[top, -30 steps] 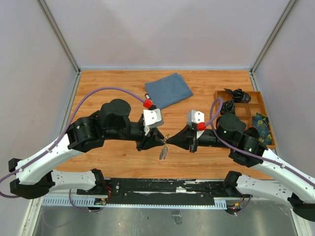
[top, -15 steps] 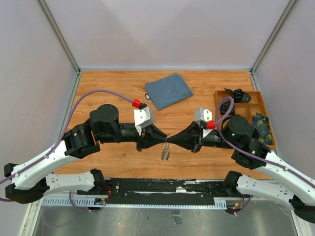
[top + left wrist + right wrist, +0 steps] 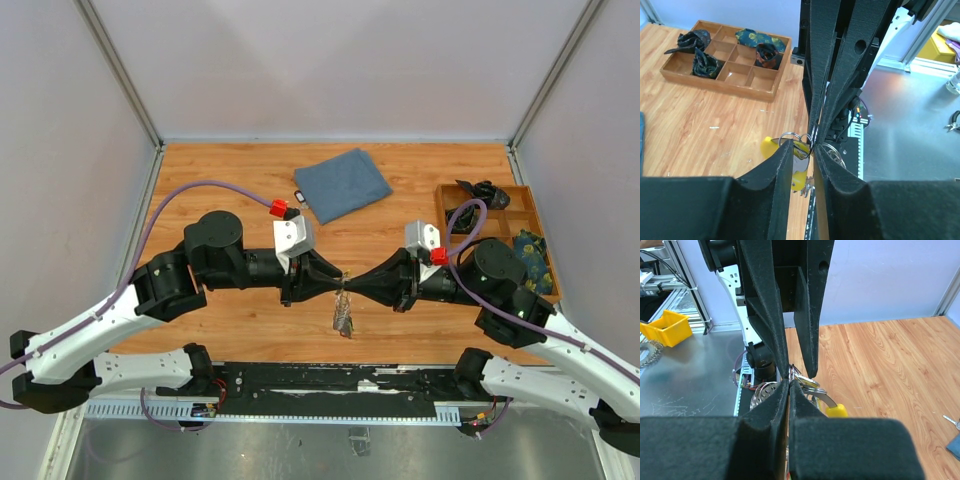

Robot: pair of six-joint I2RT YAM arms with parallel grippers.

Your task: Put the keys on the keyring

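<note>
At the centre of the top view, just below the middle of the frame, the left gripper [image 3: 340, 283] and the right gripper [image 3: 352, 286] meet tip to tip above the light wooden table [image 3: 230, 170]. A bunch of small metal keys [image 3: 343, 315] hangs directly beneath that meeting point.

In the left wrist view, the left fingers [image 3: 775, 175] stand slightly apart. A silver key blade and a yellow plastic head [image 3: 799, 178] show beyond the narrow gap, so we read these jaws as not clamped on the keys. Small silver wire loops [image 3: 790, 136] sit right at their tips.

In the right wrist view, the right fingers [image 3: 775, 415] are pressed fully together. The loops emerge just past their tips, but we cannot tell whether they are pinched. The thin grey ridged metal keyring [image 3: 761, 386] shows just left of those tips, lower centre of that frame. How it connects to the bunch we cannot make out.

A folded blue cloth [image 3: 342, 183] lies above centre in the top view. A wooden compartment tray [image 3: 500, 222] holding dark fabric bundles [image 3: 702, 62] sits at the right edge.
</note>
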